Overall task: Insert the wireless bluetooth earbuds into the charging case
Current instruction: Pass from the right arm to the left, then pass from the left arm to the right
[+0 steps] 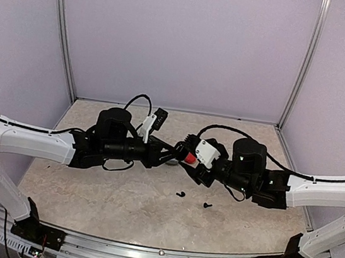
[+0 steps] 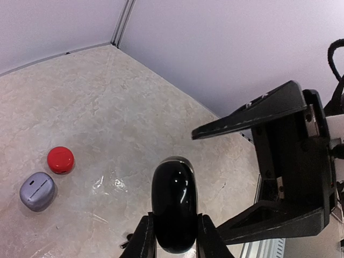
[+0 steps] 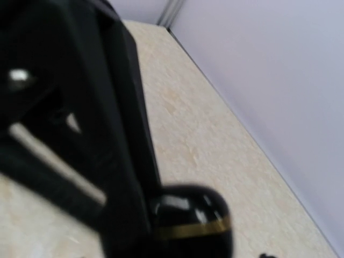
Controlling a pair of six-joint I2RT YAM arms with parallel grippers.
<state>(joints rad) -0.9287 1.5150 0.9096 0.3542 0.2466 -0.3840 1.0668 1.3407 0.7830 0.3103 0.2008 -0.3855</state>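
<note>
- My left claw (image 2: 176, 223) was pinching the black case (image 2: 173, 199), one finger on each side of its lower end, and it seemed clear of the desk (image 1: 118, 204).
- That hold was low on a glossy shell. I judged a push from the other arm could twist it or squirt it out.
- My right claw (image 2: 207, 184) stood spread wide just beside the case. Closing off-centre could have knocked it loose.
- The case looked shut, so nothing could go in yet.
- One black earbud (image 1: 180, 194) and a second black earbud (image 1: 207, 205) lay on the desk, well apart from the case. They were tiny and easily flicked away.
- The red case (image 2: 61, 159) and grey case (image 2: 37, 191) sat further off. I saw no red or grey earbuds.
</note>
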